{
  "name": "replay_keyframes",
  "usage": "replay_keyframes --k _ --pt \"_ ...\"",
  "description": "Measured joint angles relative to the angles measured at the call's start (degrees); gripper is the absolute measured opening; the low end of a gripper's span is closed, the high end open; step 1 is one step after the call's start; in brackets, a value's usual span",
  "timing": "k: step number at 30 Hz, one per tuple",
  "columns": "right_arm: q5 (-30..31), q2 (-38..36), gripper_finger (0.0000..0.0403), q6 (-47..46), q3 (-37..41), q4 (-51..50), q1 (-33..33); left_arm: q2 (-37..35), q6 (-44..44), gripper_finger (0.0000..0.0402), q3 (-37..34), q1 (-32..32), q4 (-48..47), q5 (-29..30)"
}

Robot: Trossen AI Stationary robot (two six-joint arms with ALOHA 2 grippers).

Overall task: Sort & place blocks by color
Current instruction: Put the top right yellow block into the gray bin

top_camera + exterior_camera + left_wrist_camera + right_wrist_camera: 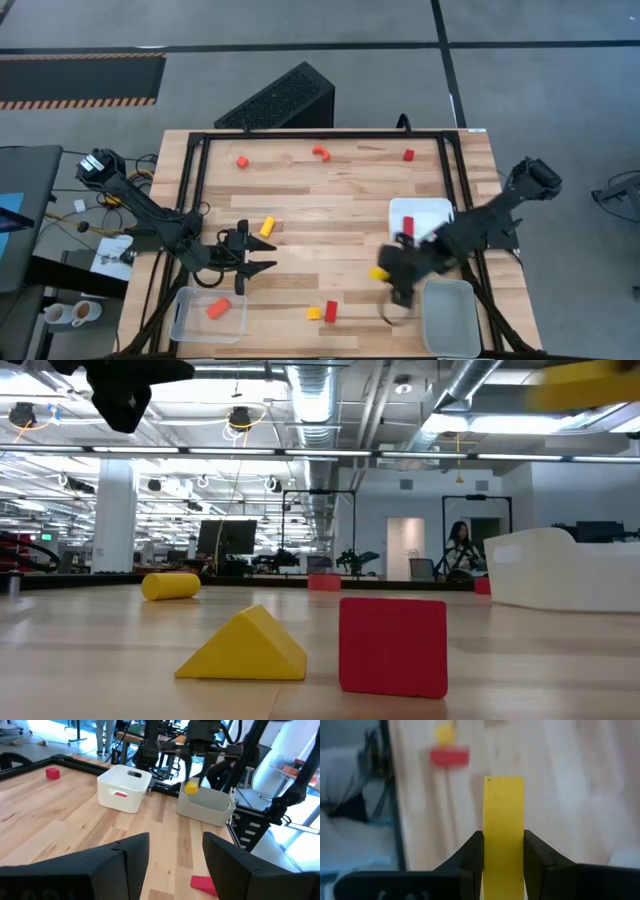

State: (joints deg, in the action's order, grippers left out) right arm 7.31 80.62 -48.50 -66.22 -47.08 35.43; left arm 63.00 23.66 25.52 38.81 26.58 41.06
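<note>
Right gripper (385, 274): fingers clenched on yellow bar (503, 827), held above worktop (330, 210) beside grey tray (450, 318) | Left gripper (262, 254): fingers released, hovering above worktop near clear tray (185, 315) holding orange block (218, 309)

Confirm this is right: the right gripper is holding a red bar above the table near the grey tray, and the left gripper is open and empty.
Not quite: the bar in the right gripper is yellow, not red. The right wrist view shows the yellow bar clamped between its fingers. The rest stands: it hangs beside the grey tray, and the left gripper is open and empty.
</note>
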Motion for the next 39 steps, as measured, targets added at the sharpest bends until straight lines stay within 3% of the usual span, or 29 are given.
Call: replay_keyframes --k 7,18,25,33,39 --pt "-0.59 -0.64 0.01 -25.31 0.05 -13.09 13.58 0.0 -0.69 0.0168 0.0 0.0 0.37 0.26" --pt "0.88 1.73 0.0101 -52.81 1.27 -14.65 30.69 0.01 -0.63 0.0168 0.0 0.0 0.34 -1.65" --pt "1.45 9.33 0.0102 -56.02 1.27 -13.82 33.17 0.0 -0.63 0.0168 0.0 0.02 0.37 -1.43" --pt "-1.52 17.33 0.0102 -50.98 1.27 -9.26 31.66 0.0 -2.09 0.0168 0.0 0.02 3.04 -1.38" --pt "-4.6 19.82 0.0119 -51.38 1.29 -13.6 31.48 0.0 -2.12 0.0168 0.0 0.01 3.01 -1.4"
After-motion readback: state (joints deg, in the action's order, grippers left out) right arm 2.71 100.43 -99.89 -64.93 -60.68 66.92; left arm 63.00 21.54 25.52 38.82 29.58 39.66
